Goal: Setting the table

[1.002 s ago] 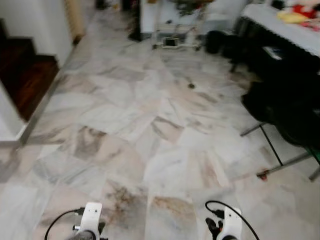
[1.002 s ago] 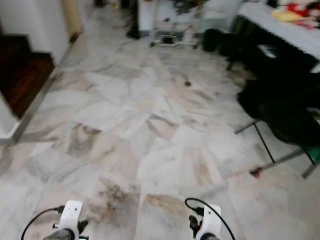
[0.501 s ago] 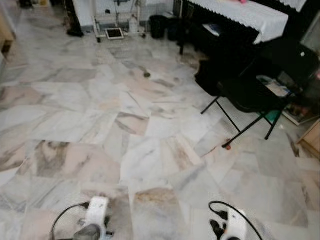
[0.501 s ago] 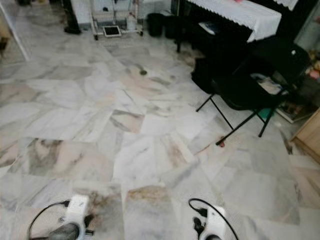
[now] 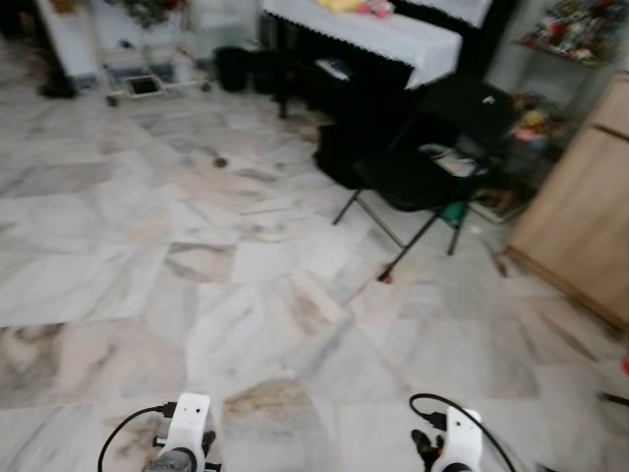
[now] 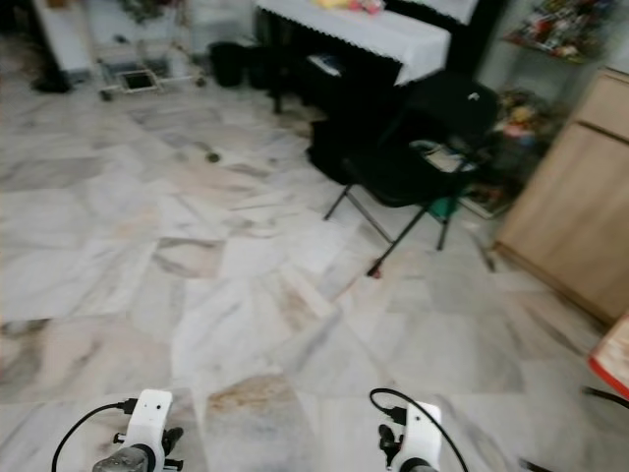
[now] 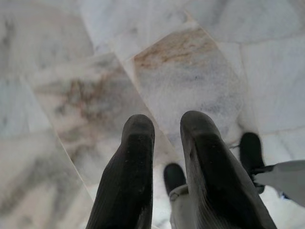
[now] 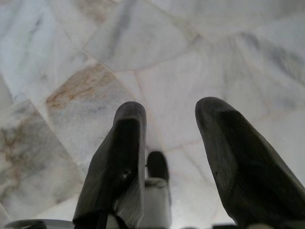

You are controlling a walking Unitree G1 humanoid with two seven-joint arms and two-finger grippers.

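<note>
Judging by the bare marble floor (image 5: pixel 246 295) underfoot, the robot is in transit, with nothing yet fetched for setting the table. At lower left of the frame the left gripper (image 7: pixel 164 131) hangs with fingers slightly apart, holding nothing. At lower right the right gripper (image 8: pixel 167 119) hangs wider spread, also empty. The cloth-covered worktop (image 5: pixel 378 29) stands at upper centre, beyond a black folding chair (image 5: pixel 423 167); no tableware can be made out. Next comes turning further right, away from the worktop.

Floor: pale marble tiles (image 5: pixel 246 285) with grey and brown veining, evenly lit. Upper centre-right: black folding chair (image 5: pixel 423 167) before a dark table under a white lace-edged cloth (image 5: pixel 364 29). Right edge: light wooden cabinet (image 5: pixel 580 206). Far left: white wheeled rack (image 5: pixel 138 59), blurred.
</note>
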